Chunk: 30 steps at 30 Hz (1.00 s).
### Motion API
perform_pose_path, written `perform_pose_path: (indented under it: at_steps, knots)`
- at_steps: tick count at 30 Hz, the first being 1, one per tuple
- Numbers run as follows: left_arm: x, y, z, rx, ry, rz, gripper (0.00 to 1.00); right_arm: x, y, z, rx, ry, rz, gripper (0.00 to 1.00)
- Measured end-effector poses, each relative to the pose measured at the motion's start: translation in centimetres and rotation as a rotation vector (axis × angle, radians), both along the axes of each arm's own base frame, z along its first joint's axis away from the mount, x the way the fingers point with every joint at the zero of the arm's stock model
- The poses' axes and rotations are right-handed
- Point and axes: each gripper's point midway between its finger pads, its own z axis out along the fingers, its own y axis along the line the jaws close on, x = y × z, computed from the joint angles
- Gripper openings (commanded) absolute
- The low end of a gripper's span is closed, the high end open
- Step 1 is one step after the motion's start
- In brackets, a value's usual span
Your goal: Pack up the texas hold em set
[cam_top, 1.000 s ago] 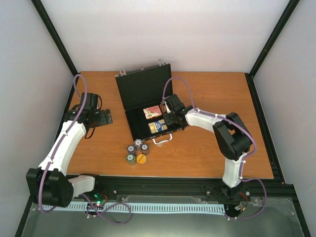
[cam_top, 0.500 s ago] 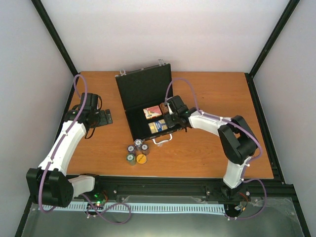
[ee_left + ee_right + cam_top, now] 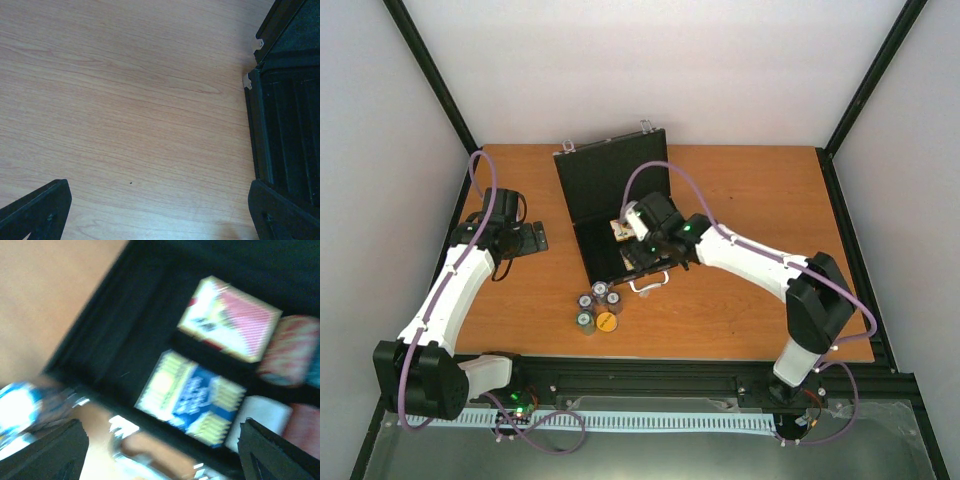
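Observation:
The black case (image 3: 603, 196) lies open at the table's middle, lid raised at the back. In the right wrist view, which is blurred, it holds a red-backed card deck (image 3: 230, 320), a blue deck (image 3: 192, 397) and chip stacks (image 3: 290, 350) at the right. Several chip stacks (image 3: 598, 308) stand on the table in front of the case. My right gripper (image 3: 640, 257) hovers open and empty over the case's front half, above the blue deck and the silver handle (image 3: 127, 452). My left gripper (image 3: 527, 238) is open and empty over bare table, left of the case (image 3: 287, 125).
The wooden table (image 3: 740, 300) is bounded by black frame posts and white walls. The case's raised lid (image 3: 610, 175) stands behind the right gripper. The right arm's forearm (image 3: 750, 258) stretches across the table's right half.
My right gripper has swung left and forward across the open case, towards its front edge and the chips. The left arm has not moved.

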Motion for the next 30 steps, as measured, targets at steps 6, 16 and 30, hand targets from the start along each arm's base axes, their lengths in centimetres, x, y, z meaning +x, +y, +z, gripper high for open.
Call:
perform_pose_path:
  at_steps: [6,16,30]
  knots:
    - [0.0,-0.1,0.0,-0.006,0.001,-0.003,1.0,-8.1,3.8,-1.8,-0.029,0.141,0.226,0.92]
    - [0.0,-0.3,0.0,-0.014,0.0,-0.008,1.0,-14.0,6.5,-5.9,-0.105,0.252,0.339,0.9]
    - [-0.4,-0.3,0.5,-0.017,-0.022,-0.009,1.0,-12.4,6.7,-7.9,-0.174,0.249,0.259,0.78]
